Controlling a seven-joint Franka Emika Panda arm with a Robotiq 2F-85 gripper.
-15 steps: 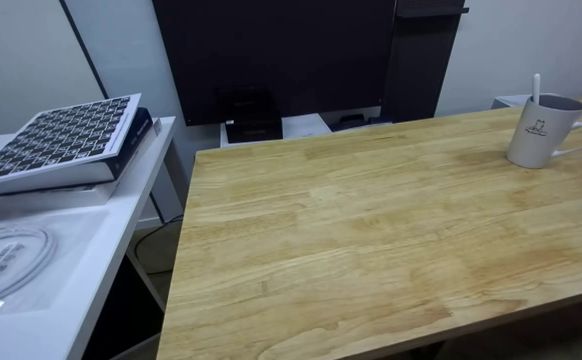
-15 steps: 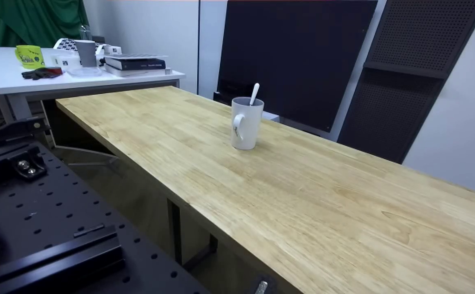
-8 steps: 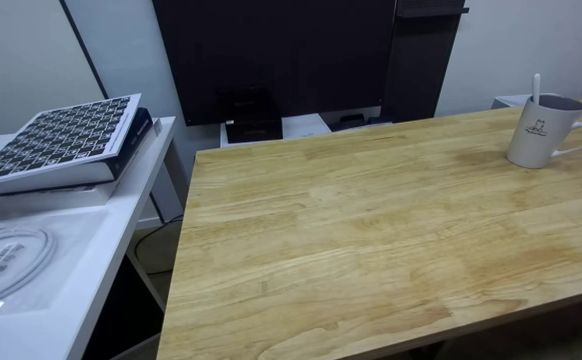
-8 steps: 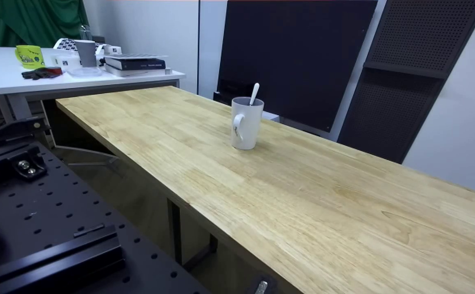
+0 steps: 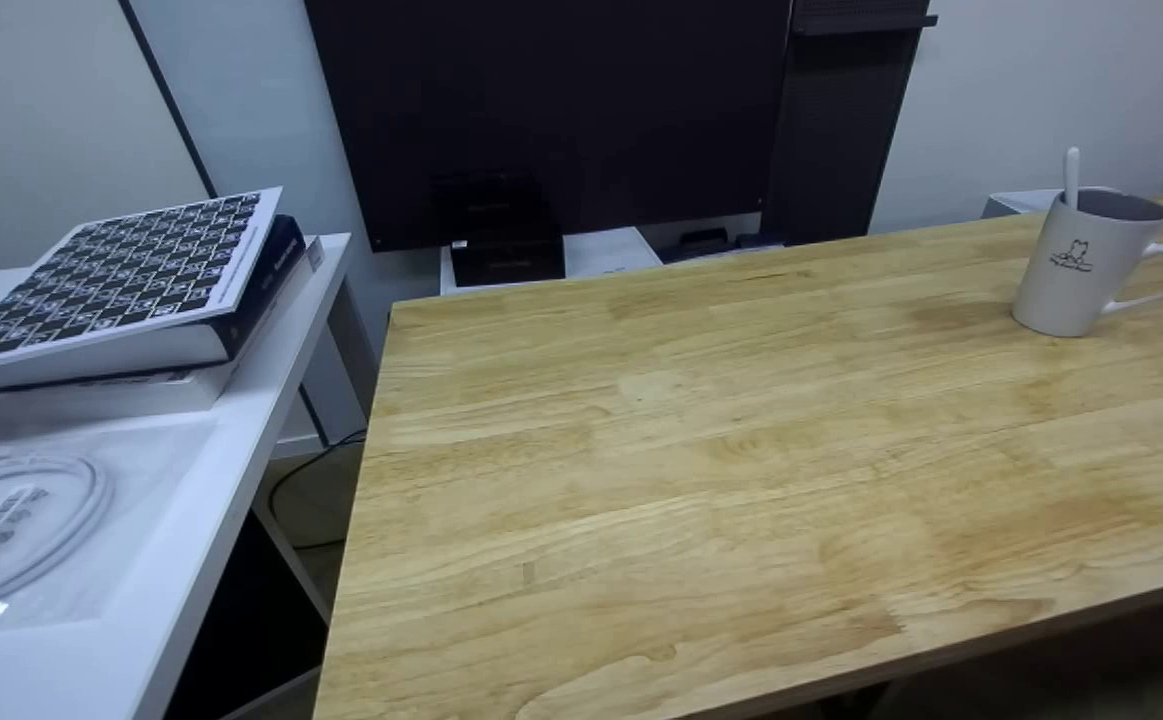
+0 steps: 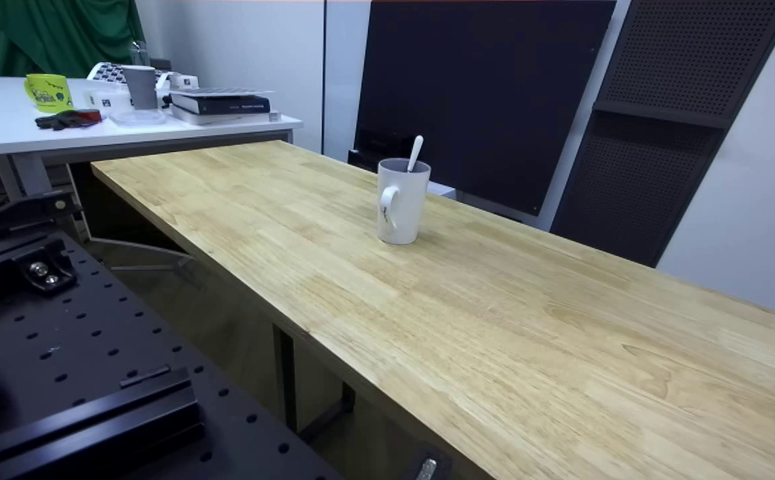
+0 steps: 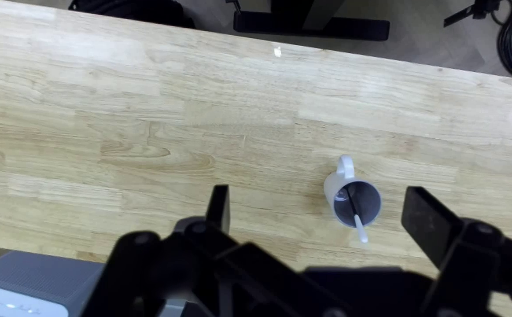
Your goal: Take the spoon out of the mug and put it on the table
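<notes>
The light grey mug (image 5: 1081, 275) stands upright on the wooden table (image 5: 721, 450), towards the right in an exterior view. It also stands near the middle in an exterior view (image 6: 400, 207). The spoon (image 5: 1071, 178) leans inside the mug with its white handle end above the rim (image 6: 415, 153); its bowl is hidden in both exterior views. In the wrist view the mug (image 7: 333, 187) and spoon (image 7: 360, 229) show from above, between my fingers as seen but apart from them. My gripper (image 7: 317, 191) is wide open and empty above the table. It is out of both exterior views.
A black perforated base plate (image 6: 127, 333) lies beside the table's edge. A white side table (image 6: 147, 137) holds books (image 6: 220, 107), a grey cup (image 6: 140, 87) and a yellow-green mug (image 6: 49, 92). A grey-white box (image 7: 40, 281) shows at the wrist view's lower left.
</notes>
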